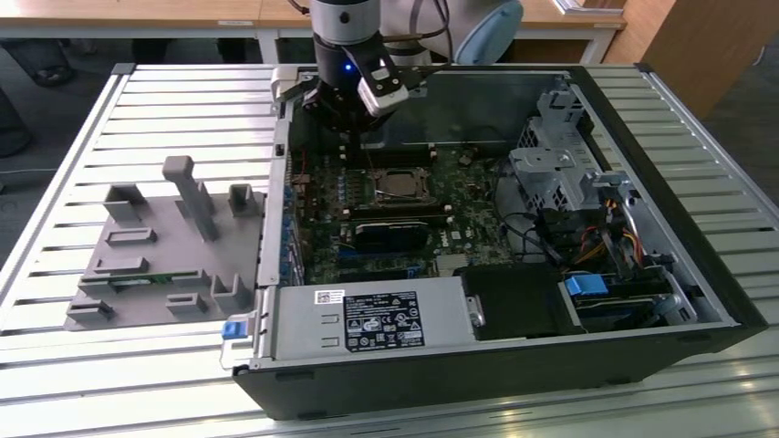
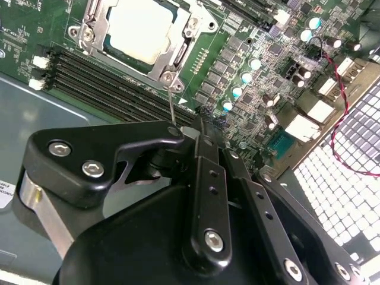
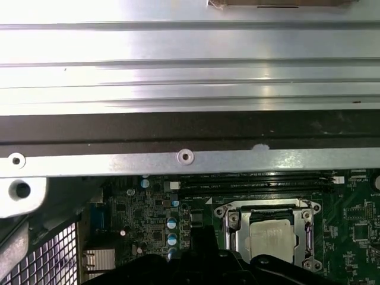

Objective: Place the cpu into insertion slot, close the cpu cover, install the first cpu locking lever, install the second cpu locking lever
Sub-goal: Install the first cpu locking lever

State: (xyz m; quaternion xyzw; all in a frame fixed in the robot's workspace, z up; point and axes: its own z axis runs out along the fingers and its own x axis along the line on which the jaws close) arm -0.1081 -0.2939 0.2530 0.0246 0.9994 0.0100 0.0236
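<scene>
**Exterior view.** Computer case (image 1: 487, 374), side open, on a slatted table (image 1: 73, 182). A grey tray (image 1: 134, 274) sits beside it on the exterior view's left. The gripper (image 1: 356, 117) hangs inside the case, just above the socket (image 1: 397, 172). The chip (image 1: 396, 185) lies flat in that socket.

**Second wrist view.**
- Chip (image 2: 139, 29): seated, pale metal top facing up. It is square, so it has no long axis.
- Cover (image 2: 181, 54): down around the chip's rim, its window framing the top.
- Lever (image 2: 171, 104): a thin wire rod. Its long axis runs from the socket corner beside the memory slots (image 2: 107, 83) up to the gripper (image 2: 189, 132), near upright.
- The lever's free end meets the gripper tip and is possibly held there. The gripper is closed.

Handling, by judgement: the lever looks light, stiff yet springy, and smooth enough to slip. It is best taken at the free end, farthest from its hinge. The chip is fragile, so pressure belongs on the cover, not on its top.

**First wrist view.** Chip (image 3: 270, 237) inside the cover (image 3: 237, 237), on the green circuit board (image 3: 356, 237), below the case's metal rail.
</scene>
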